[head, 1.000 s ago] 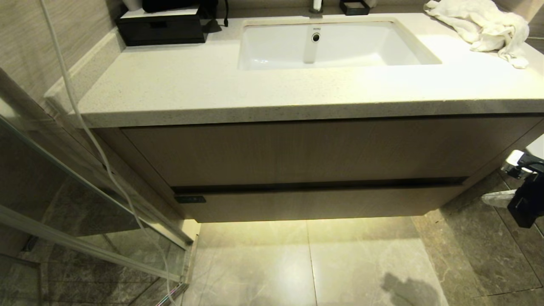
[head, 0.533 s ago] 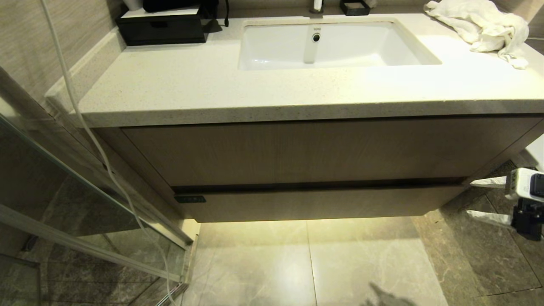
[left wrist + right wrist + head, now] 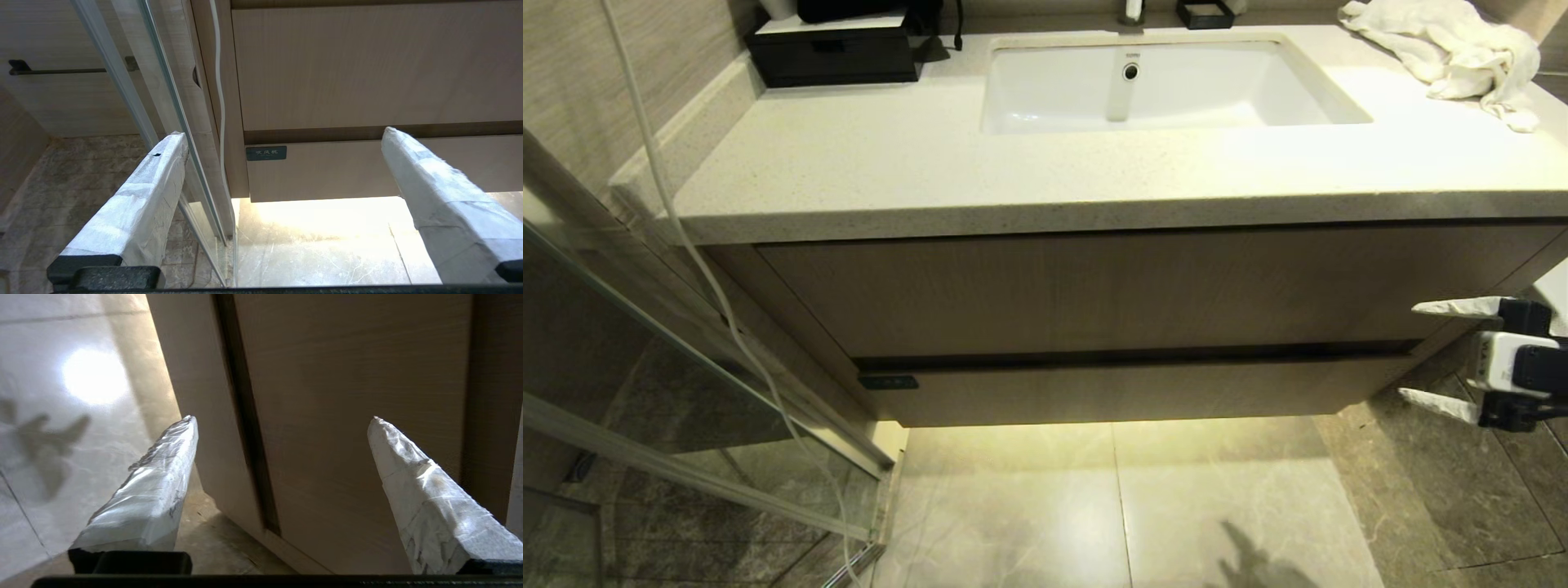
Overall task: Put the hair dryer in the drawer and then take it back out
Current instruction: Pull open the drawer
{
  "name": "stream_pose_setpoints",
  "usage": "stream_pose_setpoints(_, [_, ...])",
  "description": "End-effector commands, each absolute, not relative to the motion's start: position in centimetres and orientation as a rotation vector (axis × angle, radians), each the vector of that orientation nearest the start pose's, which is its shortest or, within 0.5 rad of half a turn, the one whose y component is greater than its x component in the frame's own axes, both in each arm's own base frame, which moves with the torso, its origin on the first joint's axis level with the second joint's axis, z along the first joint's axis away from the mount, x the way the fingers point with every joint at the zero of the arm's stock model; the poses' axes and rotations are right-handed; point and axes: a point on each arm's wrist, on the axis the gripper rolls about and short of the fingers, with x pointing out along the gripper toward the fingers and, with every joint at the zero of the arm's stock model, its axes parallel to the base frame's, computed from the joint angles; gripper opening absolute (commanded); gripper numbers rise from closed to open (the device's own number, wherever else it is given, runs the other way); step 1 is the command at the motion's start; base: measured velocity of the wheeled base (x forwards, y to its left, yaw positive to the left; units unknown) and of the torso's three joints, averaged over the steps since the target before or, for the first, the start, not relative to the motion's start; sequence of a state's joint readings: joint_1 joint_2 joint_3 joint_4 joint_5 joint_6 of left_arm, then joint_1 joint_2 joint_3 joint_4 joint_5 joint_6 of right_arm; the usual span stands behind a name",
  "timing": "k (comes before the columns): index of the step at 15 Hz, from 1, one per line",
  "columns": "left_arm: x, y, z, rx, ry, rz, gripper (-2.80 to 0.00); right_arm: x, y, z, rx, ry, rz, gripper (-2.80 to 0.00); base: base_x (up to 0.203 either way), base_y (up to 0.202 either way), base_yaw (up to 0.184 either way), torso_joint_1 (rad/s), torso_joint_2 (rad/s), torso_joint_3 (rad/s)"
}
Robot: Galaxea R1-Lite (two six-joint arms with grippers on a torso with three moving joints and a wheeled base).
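The drawer [image 3: 1127, 392] is the low wood-grain face under the taller vanity panel [image 3: 1094, 286], and it is closed, with a dark gap above it. The hair dryer is out of view. My right gripper [image 3: 1408, 351] hangs open at the vanity's right end, one finger above the other, tips pointing at the drawer's right corner and not touching it. In the right wrist view the right gripper [image 3: 282, 419] is empty and frames the gap and the drawer face [image 3: 192, 396]. My left gripper [image 3: 282, 132] is open and empty, low before the drawer's left end [image 3: 367, 171].
A stone countertop [image 3: 890, 171] with a white sink [image 3: 1168, 90] tops the vanity. A black box [image 3: 833, 53] stands back left, a white towel [image 3: 1454, 49] back right. A glass shower door [image 3: 686, 392] and a hanging white cord [image 3: 711, 278] are on the left. A dark label [image 3: 888, 381] marks the drawer.
The right gripper has opened, risen a little and rolled, so its fingers now point left toward the vanity's right end. The left arm and the drawer have not moved.
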State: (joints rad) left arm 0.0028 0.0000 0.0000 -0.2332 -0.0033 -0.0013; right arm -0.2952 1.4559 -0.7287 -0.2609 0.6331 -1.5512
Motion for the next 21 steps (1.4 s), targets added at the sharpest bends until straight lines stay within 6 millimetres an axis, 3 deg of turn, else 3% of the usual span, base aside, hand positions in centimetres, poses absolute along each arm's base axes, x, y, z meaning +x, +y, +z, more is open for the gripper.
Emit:
stream_pose_setpoints(1, [-2.2,0.0,8.8,-0.001,-0.195,0.000,0.00,24.5,-5.9,17.8,-1.317,0.118,0.574,0.00,0.000,0.000,0.000,0.000,0.00,0.000])
stream_pose_setpoints(3, [-2.2,0.0,8.8,-0.001,-0.195,0.000,0.00,25.9,-6.0,16.9,-1.339,0.154,0.562,0.00,0.000,0.000,0.000,0.000,0.00,0.000])
stream_pose_setpoints(5, [-2.2,0.0,8.8,-0.001,-0.195,0.000,0.00,28.0,-5.7,14.3,-1.310,0.244,0.621,0.00,0.000,0.000,0.000,0.000,0.00,0.000])
stream_pose_setpoints(7, [-2.2,0.0,8.8,-0.001,-0.195,0.000,0.00,28.1,-4.7,12.7,-1.284,0.336,0.692,0.00,0.000,0.000,0.000,0.000,0.00,0.000])
stream_pose_setpoints(12, [-2.2,0.0,8.8,-0.001,-0.195,0.000,0.00,29.8,-2.3,11.1,-1.265,0.339,0.807,0.00,0.000,0.000,0.000,0.000,0.00,0.000])
stream_pose_setpoints(19, [-2.2,0.0,8.8,-0.001,-0.195,0.000,0.00,36.8,-2.0,8.7,-1.239,0.327,0.811,0.00,0.000,0.000,0.000,0.000,0.00,0.000])
stream_pose_setpoints(21, [-2.2,0.0,8.8,-0.001,-0.195,0.000,0.00,37.8,-2.1,7.8,-1.186,0.349,0.795,0.00,0.000,0.000,0.000,0.000,0.00,0.000])
